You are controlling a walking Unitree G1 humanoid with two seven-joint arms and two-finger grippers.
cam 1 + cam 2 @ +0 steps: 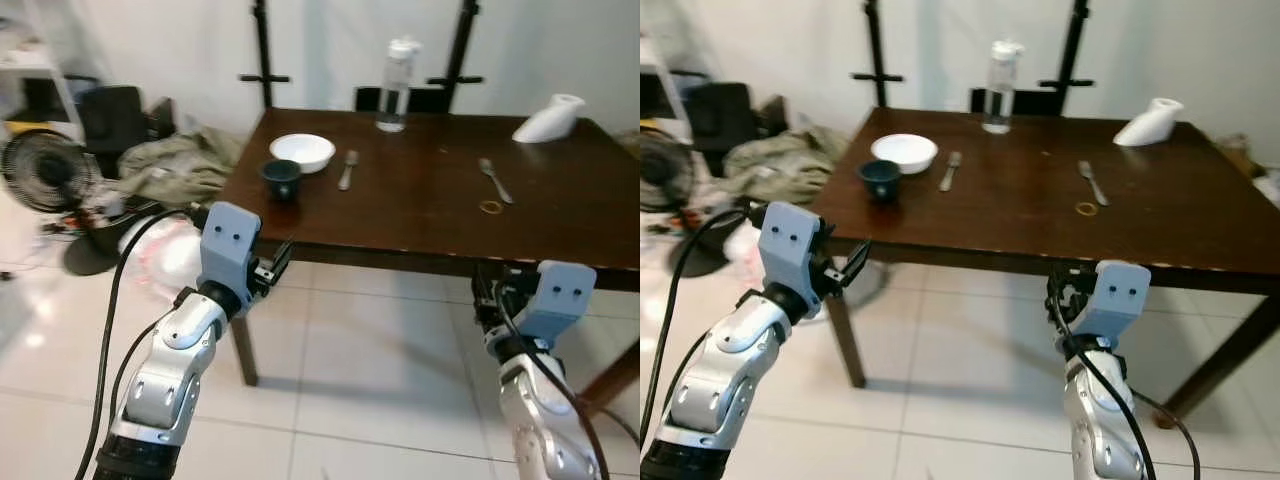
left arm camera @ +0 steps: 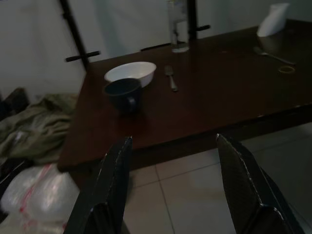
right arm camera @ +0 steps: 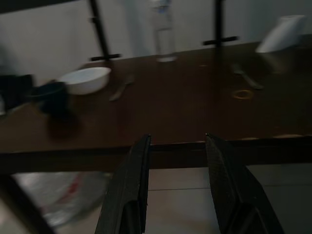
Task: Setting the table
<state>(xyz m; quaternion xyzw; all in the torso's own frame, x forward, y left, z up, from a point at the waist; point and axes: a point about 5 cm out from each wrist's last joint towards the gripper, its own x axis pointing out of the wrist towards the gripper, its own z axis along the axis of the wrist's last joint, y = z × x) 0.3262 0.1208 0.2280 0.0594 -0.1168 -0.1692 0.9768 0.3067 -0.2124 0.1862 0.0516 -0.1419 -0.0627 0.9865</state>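
On the dark wooden table [image 1: 420, 215], upper centre: white bowl [image 1: 302, 152] touching a dark cup [image 1: 281, 177], fork [image 1: 347, 170] beside them, spoon [image 1: 496, 180] right, bottle [image 1: 394, 85] behind. Left gripper [image 2: 173, 187] and right gripper [image 3: 175, 183], jaws apart and empty, hang over the tiled floor [image 1: 360, 340]. Fan [image 1: 45, 172] upper left.

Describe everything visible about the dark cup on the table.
The dark cup is small, round and navy-to-black, seemingly glazed ceramic, with a handle that shows in the left wrist view. It stands upright, mouth up, on the dark wooden table near the robot's left corner. The white bowl sits just behind it, close or touching; which cannot be told. A fork lies apart beyond the bowl. Whether the cup holds anything is hidden. Neither claw touches it.
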